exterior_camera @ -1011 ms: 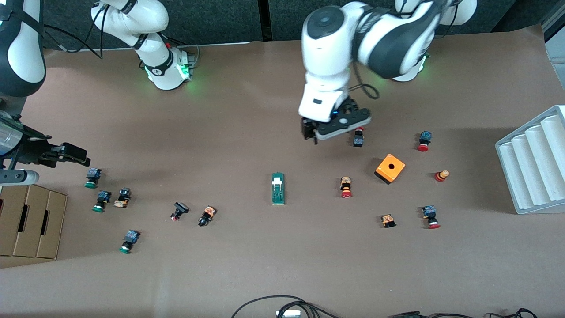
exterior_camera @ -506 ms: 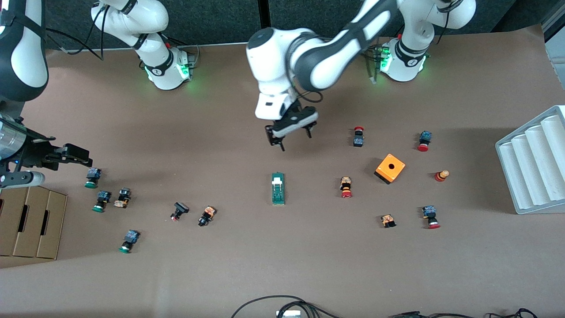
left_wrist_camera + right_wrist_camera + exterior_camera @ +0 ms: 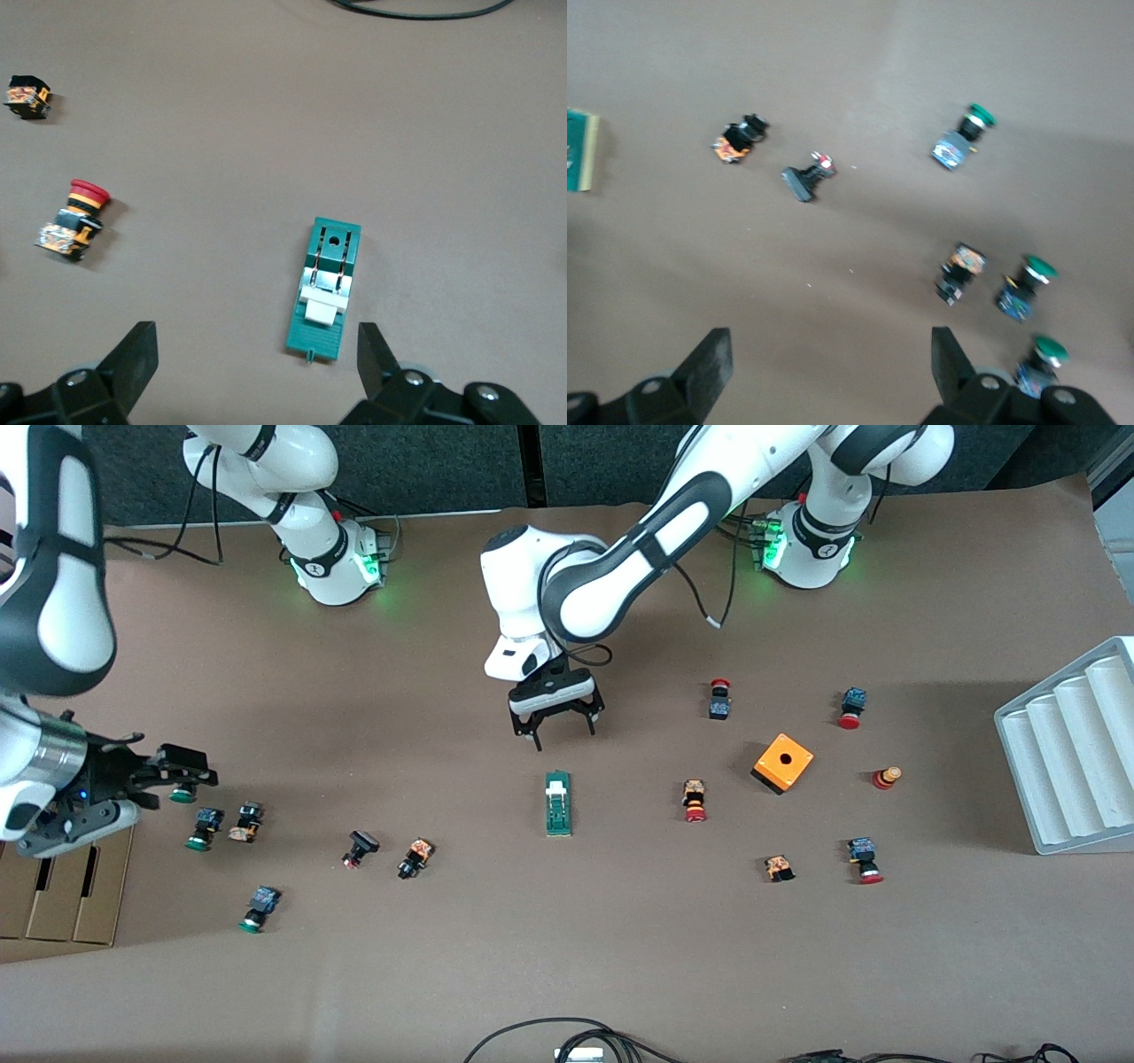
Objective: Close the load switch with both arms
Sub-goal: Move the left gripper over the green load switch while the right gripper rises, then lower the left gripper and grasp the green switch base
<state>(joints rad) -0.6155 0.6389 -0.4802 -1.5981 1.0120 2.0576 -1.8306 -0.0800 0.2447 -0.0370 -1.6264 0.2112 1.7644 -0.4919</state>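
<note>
The brown surface [image 3: 567,957] fills nearly the whole front view, its parts scattered loosely in two clusters, which I take as deliberate clutter so the one wanted piece has to be singled out. The left arm [image 3: 620,576] reaches down from its base at the upper right of the frame to the middle, and the left pincer [image 3: 555,729] hangs over bare paper just above the load switch [image 3: 558,803] in the picture, fingers spread wide and nothing between them; that looks to me like a line-up for coming down on the switch. The right arm [image 3: 53,584] fills the left edge of the frame, its upper part cut off, and the right pincer [image 3: 155,779] is high above the table at the middle left, jaws apart and empty, over the green-capped push buttons [image 3: 202,828] near the cardboard box [image 3: 62,895] at the lower left. The grey ridged tray [image 3: 1072,762] sits at the right edge, partly out of frame. The orange cube box [image 3: 783,763] stands right of centre among the red-capped push buttons [image 3: 695,801]. The load switch lies alone at the centre of the frame, long axis running up and down the picture, white handle [image 3: 321,305] near the end closer to the left pincer in the left wrist view; whether it is fully open I cannot say. In the right wrist view only a corner of the switch shows at the edge, and the small parts are blurred.
</note>
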